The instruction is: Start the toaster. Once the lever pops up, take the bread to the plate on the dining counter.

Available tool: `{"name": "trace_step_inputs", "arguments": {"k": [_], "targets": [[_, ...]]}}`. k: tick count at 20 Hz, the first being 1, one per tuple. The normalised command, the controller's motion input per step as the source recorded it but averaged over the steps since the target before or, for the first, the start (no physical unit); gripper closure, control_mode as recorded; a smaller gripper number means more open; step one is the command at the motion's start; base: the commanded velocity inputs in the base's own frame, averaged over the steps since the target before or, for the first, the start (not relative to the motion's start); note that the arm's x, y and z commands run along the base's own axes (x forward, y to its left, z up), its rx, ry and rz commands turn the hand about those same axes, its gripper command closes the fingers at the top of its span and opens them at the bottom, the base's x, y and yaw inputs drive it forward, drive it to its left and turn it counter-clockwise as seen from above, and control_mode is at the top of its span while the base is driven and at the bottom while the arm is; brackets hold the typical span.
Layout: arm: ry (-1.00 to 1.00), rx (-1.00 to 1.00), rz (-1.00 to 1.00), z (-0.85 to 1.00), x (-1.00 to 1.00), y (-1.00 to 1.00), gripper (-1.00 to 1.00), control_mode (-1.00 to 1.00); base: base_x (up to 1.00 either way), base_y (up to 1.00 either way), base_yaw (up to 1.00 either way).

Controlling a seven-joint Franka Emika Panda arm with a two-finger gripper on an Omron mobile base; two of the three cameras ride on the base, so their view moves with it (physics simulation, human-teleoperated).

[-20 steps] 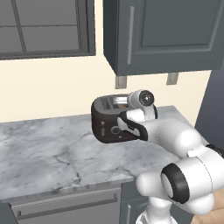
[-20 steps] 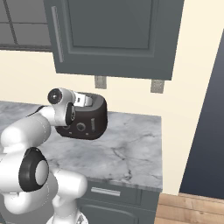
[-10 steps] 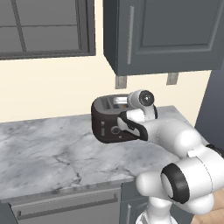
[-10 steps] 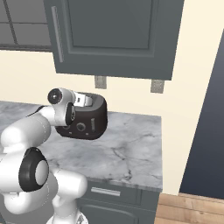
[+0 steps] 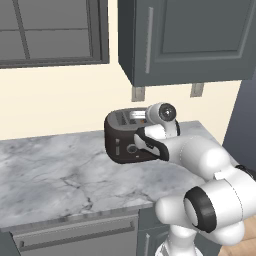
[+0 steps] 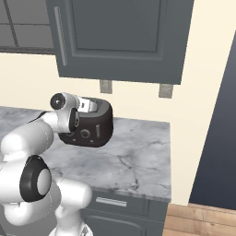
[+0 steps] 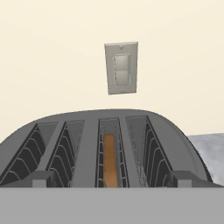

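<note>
The dark glossy toaster (image 5: pixel 123 141) stands on the marble counter near the wall. Its top slots (image 7: pixel 70 151) face the hand view, and a tan-brown bread (image 7: pixel 109 164) slice sits low in the third slot from the left. A small slider lever (image 5: pixel 117 146) shows on the toaster's front, left of a round knob (image 5: pixel 131 148). My gripper (image 7: pixel 112 181) hovers just above the toaster's near edge, open, its fingertips (image 7: pixel 41 178) set wide apart with nothing between them. From the right base view the gripper (image 6: pixel 90 106) lies over the toaster (image 6: pixel 92 129) top.
A grey wall outlet (image 7: pixel 121 68) sits right behind the toaster, with dark wall cabinets (image 5: pixel 185 40) overhead. The marble counter (image 5: pixel 50 175) stretches left, over a dishwasher front (image 5: pixel 75 237). A tall dark panel (image 6: pixel 214 138) stands farther off, to the right of the counter's right end.
</note>
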Motion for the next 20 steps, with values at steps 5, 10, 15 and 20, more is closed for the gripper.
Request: {"name": "trace_step_inputs", "arguments": {"k": [5,10,15,20], "targets": [[0.00,0.00,0.00,0.00,0.00,0.00,-1.00,-1.00,0.00,0.00,0.00],[0.00,0.00,0.00,0.00,0.00,0.00,-1.00,-1.00,0.00,0.00,0.00],[0.00,0.00,0.00,0.00,0.00,0.00,-1.00,-1.00,0.00,0.00,0.00],[0.00,0.00,0.00,0.00,0.00,0.00,-1.00,-1.00,0.00,0.00,0.00]]}}
